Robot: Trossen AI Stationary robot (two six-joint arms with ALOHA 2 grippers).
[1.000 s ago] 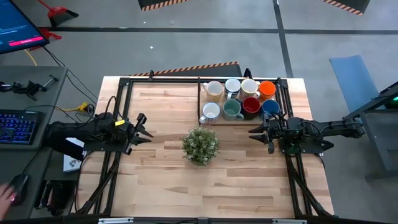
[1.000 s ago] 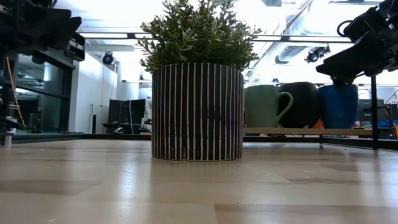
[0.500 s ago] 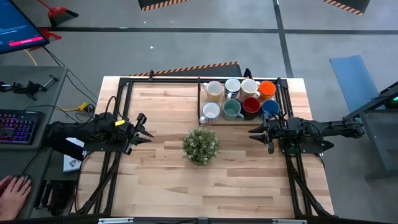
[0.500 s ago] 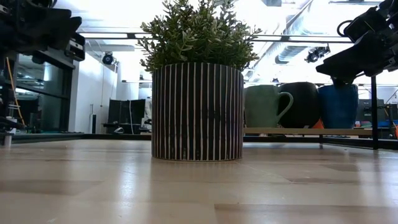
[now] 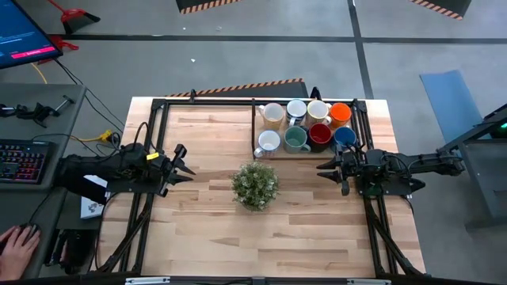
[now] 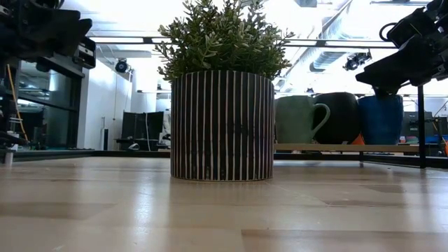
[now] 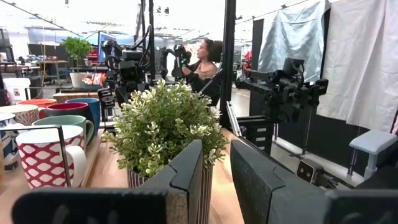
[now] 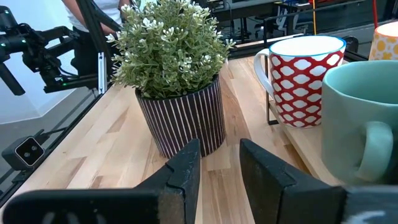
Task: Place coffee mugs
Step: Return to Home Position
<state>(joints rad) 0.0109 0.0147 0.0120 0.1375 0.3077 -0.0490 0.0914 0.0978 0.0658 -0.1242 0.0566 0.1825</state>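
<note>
Arms unmoved; left hand (image 5: 186, 164), right hand (image 5: 329, 172) slightly spread, empty; plant (image 5: 255, 184) between; mugs (image 5: 305, 127) shelved.

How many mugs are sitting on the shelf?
8, all on the shelf. Back row, left to right: cream mug, pale mug, white mug, orange mug. Front row: red patterned mug, green mug, red mug, blue mug. None looks hidden.

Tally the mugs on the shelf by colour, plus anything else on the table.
red-and-white patterned mug: 1
green mug: 1
red mug: 1
blue mug: 1
orange mug: 1
cream mug: 1
white mugs: 2
potted plant: 1
Total: 8 mugs, 9 things.
</note>
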